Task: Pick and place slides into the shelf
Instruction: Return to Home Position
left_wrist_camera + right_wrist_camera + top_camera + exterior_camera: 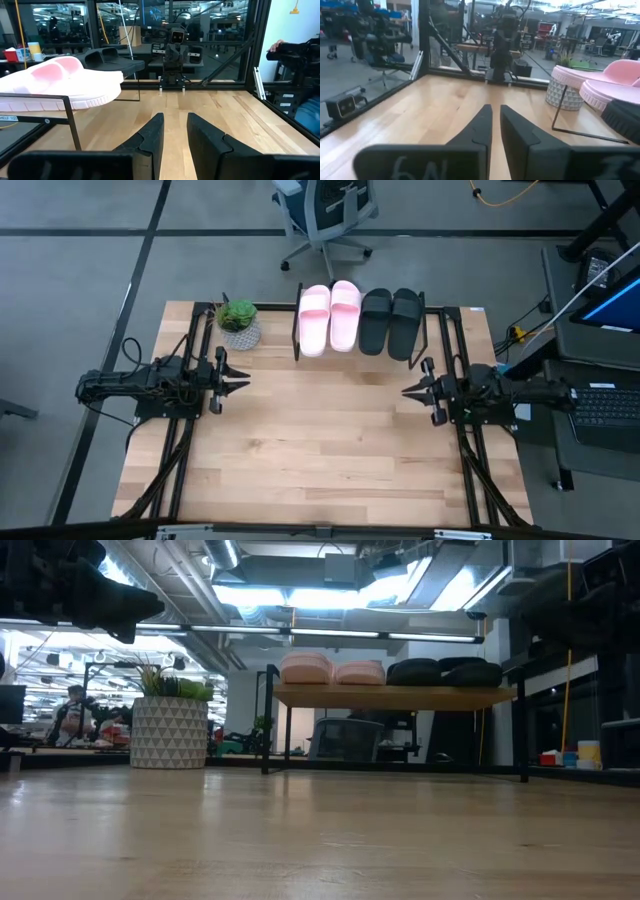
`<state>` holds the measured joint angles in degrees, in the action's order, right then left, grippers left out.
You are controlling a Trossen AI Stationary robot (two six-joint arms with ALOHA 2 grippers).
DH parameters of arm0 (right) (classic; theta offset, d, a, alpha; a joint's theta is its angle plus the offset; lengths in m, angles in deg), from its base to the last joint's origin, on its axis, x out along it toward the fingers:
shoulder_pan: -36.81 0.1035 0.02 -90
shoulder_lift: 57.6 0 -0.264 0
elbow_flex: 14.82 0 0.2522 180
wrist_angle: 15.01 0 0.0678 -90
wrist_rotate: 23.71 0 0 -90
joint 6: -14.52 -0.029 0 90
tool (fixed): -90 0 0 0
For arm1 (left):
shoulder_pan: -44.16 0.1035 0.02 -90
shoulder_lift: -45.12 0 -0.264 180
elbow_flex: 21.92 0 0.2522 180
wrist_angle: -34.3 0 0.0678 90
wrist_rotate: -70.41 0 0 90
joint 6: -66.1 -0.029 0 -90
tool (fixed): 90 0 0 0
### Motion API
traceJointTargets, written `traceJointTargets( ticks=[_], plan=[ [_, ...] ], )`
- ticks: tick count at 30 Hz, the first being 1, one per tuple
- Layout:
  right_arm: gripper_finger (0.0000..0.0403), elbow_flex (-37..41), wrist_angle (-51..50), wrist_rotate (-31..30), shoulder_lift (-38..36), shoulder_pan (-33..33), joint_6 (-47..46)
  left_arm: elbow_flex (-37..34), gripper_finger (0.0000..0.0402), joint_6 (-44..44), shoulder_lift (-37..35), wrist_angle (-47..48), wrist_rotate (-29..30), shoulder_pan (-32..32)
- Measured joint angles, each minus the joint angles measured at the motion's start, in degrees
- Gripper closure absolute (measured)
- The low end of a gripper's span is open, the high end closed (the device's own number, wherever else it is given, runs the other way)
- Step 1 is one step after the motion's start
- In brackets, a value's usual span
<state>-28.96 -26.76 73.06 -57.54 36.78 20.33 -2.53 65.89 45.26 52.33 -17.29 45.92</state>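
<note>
Four slides [344,315] filled the shelf [395,697], so the left tool [245,377] and right tool [405,392] waited empty, fingers narrowly parted.

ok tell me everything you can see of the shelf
The shelf is a low rack: a light wooden plank top on thin black metal legs, open underneath. It stands level at the far edge of the table, beside a potted plant. Two pink slides and two black slides lie side by side on top.

Robotics lab: exposed ceiling pipes [330,632], office chair [322,210], workstation monitor [615,308].
</note>
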Motion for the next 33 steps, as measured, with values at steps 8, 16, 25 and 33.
traceJointTargets(
  ticks=[8, 16, 25, 33],
  plan=[
    [0.0363, 0.0, 0.1, 0.5, -0.04, -2.32, -2.13, 0.02, 0.0324, -0.01, 0.0, 0.02, -0.01, -0.02],
    [0.0363, 0.0, 0.1, 0.39, 0.02, -3.67, -2.57, 0.02, 0.0324, 0.0, 0.0, 0.02, -0.01, -0.02],
    [0.0363, 0.0, 0.1, 0.39, 0.02, -3.67, -2.66, 0.02, 0.0324, 0.0, 0.0, 0.03, -0.02, -0.02],
    [0.0363, 0.0, 0.1, 0.32, 0.02, -3.67, -2.61, 0.02, 0.0324, -0.02, 0.0, 0.04, 0.0, -0.01]
  ],
)
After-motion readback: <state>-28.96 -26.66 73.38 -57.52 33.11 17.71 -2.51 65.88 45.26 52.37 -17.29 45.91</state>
